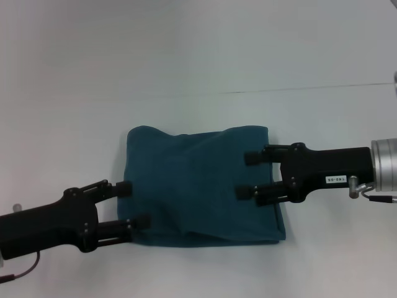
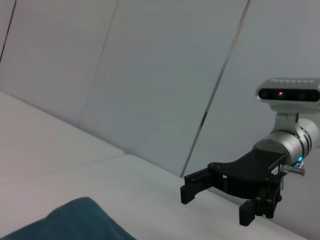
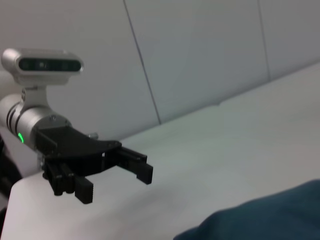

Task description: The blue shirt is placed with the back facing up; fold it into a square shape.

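From the head camera I see the blue shirt (image 1: 201,186) lying in the middle of the white table (image 1: 186,56), already folded down to a compact, roughly square bundle. Its top face is plain, with a few soft ridges and a slightly bulging near edge. I judge the folding essentially done; at most the creases and the near right corner want flattening, and the arms need to clear away. My left gripper (image 1: 133,205) sits at the shirt's near left edge, fingers spread and holding nothing, the tips just over the fabric border. My right gripper (image 1: 251,175) reaches in from the right over the shirt's right half, its fingers likewise spread apart and empty. Whether either one touches the cloth I cannot tell. A small white label on the right gripper's body carries dark characters, but I cannot read them. No lettering shows on the shirt itself.

From the left wrist camera I see only a corner of the shirt (image 2: 75,222) in the near part of the picture, and across the table the right gripper (image 2: 217,202), released, with its wrist camera mounted above it. No writing is readable here.

From the right wrist camera a fold of the shirt (image 3: 265,215) fills the near corner, and the left gripper (image 3: 115,182) stands opposite, open-fingered and empty, a green light on its wrist. Nothing legible here either.
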Robot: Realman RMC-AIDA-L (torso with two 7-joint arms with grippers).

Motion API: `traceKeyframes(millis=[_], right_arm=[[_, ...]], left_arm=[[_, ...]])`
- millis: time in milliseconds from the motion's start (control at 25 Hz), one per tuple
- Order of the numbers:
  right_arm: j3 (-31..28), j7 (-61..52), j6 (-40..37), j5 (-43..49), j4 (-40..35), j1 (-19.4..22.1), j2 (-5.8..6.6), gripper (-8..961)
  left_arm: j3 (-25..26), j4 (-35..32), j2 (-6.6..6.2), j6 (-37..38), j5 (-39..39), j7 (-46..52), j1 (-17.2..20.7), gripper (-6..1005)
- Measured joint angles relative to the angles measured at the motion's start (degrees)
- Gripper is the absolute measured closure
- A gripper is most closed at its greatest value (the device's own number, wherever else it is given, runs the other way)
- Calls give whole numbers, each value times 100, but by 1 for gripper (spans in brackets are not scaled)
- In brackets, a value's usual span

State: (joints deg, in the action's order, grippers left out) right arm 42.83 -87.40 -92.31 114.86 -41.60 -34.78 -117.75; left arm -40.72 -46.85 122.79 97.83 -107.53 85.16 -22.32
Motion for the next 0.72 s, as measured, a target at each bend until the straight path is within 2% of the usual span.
traceKeyframes(millis=[280, 720], right_arm=[[79, -251, 19, 374, -3, -252, -14, 26], [85, -272, 35, 406, 33, -284, -25, 26]], left_arm=[[-41, 10, 1, 5, -127, 151, -5, 121], [-8, 26, -5, -14, -198, 206, -24, 121]])
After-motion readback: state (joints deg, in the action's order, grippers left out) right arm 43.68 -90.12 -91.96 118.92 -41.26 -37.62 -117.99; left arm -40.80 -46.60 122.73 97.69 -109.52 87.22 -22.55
